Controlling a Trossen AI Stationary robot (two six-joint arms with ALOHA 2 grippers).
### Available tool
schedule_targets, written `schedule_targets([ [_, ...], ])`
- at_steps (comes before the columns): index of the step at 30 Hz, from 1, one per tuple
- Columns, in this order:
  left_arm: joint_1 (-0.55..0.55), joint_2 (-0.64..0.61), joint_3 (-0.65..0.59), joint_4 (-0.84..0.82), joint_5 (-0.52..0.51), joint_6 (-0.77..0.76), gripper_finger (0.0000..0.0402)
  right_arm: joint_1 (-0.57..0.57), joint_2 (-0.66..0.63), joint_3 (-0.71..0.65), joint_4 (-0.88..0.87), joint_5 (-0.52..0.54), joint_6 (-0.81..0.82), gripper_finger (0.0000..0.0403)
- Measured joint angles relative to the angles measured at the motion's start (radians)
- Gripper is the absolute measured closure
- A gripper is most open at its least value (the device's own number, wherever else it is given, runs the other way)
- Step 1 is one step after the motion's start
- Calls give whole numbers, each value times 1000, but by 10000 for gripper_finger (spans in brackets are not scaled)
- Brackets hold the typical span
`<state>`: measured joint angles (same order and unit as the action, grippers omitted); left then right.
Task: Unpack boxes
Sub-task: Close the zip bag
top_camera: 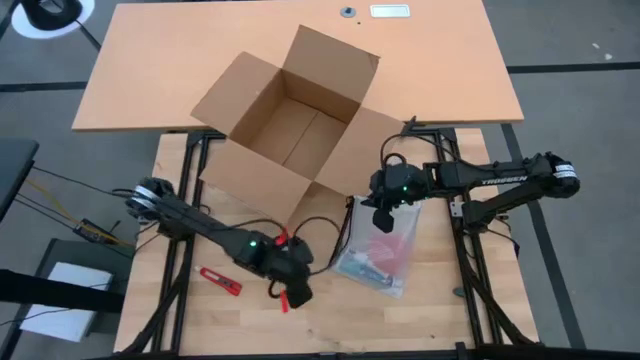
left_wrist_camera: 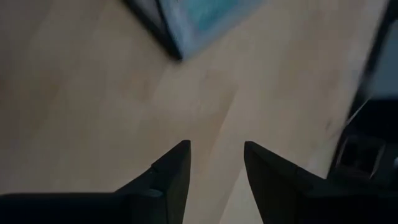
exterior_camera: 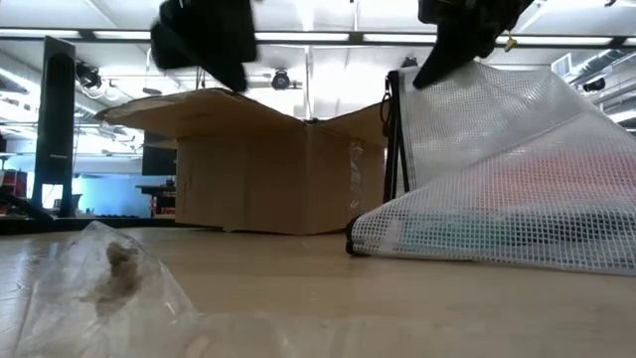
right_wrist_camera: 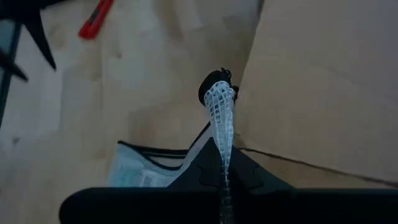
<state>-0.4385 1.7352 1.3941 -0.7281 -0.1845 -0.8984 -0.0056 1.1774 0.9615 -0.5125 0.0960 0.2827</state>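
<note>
A plain brown corrugated cardboard carton [top_camera: 295, 125] sits open at the far middle of the light wooden table [top_camera: 440, 300], all 4 flaps folded outward and its inside showing only bare cardboard. One near flap reaches toward the right arm.

The right end effector [top_camera: 383, 220] hangs just beyond that flap, on the carton's near right side. Its fingers are pressed together, pinching the top edge of a clear mesh pouch with black trim [top_camera: 381, 245]. In the right wrist view the white mesh [right_wrist_camera: 221, 118] rises in a thin gathered strip from between the closed fingers, with the carton flap [right_wrist_camera: 323, 81] just beside it. In the low view the pouch [exterior_camera: 497, 189] slopes down from the pinched corner to rest on the table, red and teal shapes showing dimly inside, the carton [exterior_camera: 268, 164] standing behind it.

The left end effector [top_camera: 290, 290] is nearer the front edge, left of the pouch. Its fingers [left_wrist_camera: 171, 177] are spread apart over bare wood and hold nothing. A small red utility knife [top_camera: 220, 281] lies on the table to its left.

The pouch's long axis runs from the carton toward the front edge. The carton lies up and left of the right end effector, which is the nearer arm. The pouch looks already out of the carton.
</note>
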Motion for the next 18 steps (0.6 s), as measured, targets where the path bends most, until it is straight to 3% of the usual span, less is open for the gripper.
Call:
schedule_targets([
  [4, 10, -45, -225, 371, -48, -38, 241, 42, 0, 0, 0, 64, 95, 402],
  [8, 29, -12, -352, 664, -56, -26, 241, 64, 0, 0, 0, 111, 133, 402],
  [14, 82, 90, -390, 762, -148, -47, 241, 65, 0, 0, -2, 124, 134, 402],
  [18, 110, 175, -390, 919, -108, 22, 241, 65, 0, 0, -2, 125, 134, 402],
])
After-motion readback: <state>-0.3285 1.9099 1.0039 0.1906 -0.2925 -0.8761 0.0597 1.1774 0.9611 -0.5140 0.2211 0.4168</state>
